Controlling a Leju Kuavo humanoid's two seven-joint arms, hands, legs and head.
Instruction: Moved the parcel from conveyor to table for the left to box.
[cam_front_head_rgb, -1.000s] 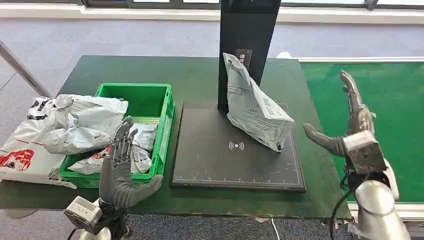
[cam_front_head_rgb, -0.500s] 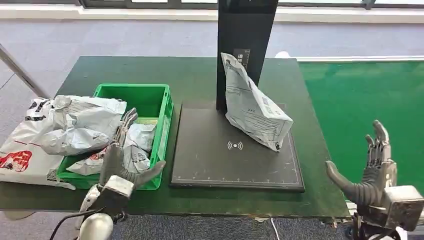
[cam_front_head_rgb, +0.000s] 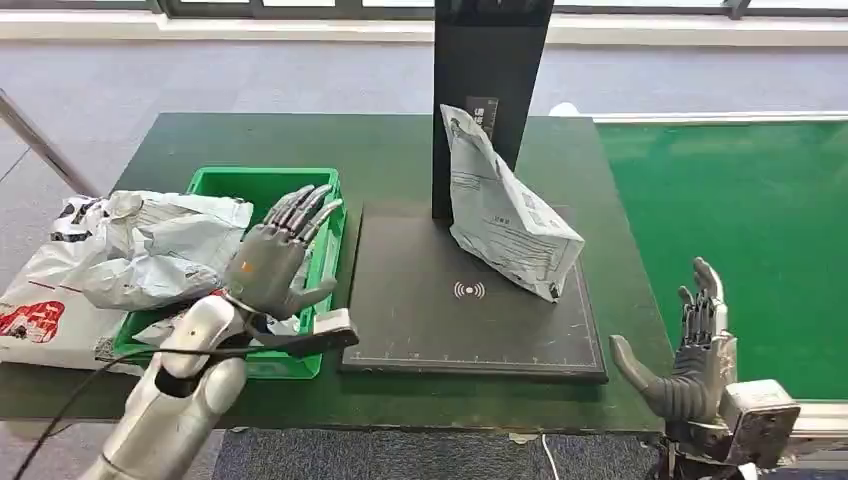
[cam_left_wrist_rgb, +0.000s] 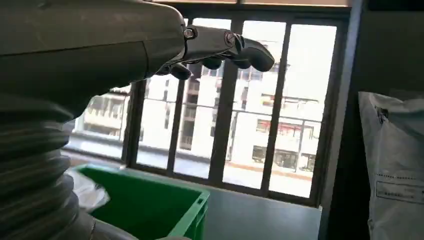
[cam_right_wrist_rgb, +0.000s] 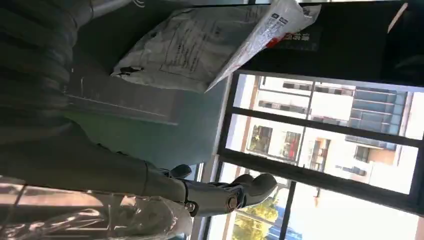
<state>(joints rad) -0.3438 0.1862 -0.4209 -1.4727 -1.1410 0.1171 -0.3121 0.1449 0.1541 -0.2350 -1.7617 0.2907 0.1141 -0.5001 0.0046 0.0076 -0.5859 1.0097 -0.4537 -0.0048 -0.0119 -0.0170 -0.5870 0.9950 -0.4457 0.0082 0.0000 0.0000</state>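
A grey parcel bag (cam_front_head_rgb: 505, 210) with printed labels stands tilted on the black scanner plate (cam_front_head_rgb: 420, 320), leaning against the plate's black upright post (cam_front_head_rgb: 488, 90); the bag (cam_right_wrist_rgb: 200, 45) and its edge (cam_left_wrist_rgb: 395, 165) also appear in the wrist views. My left hand (cam_front_head_rgb: 278, 255) hovers open, holding nothing, above the right side of the green box (cam_front_head_rgb: 290, 195), left of the parcel. My right hand (cam_front_head_rgb: 690, 365) is open and low at the table's front right corner, well clear of the parcel. The green conveyor belt (cam_front_head_rgb: 740, 220) lies to the right.
Several grey and white bags (cam_front_head_rgb: 150, 245) fill the green box and spill over its left side onto the dark green table (cam_front_head_rgb: 300, 135). The box's corner (cam_left_wrist_rgb: 165, 205) sits close under my left hand. Grey carpet lies beyond the table.
My left hand has dropped from the table's front edge and moved forward over the green box. My right hand has dropped from beside the parcel to the table's front right corner.
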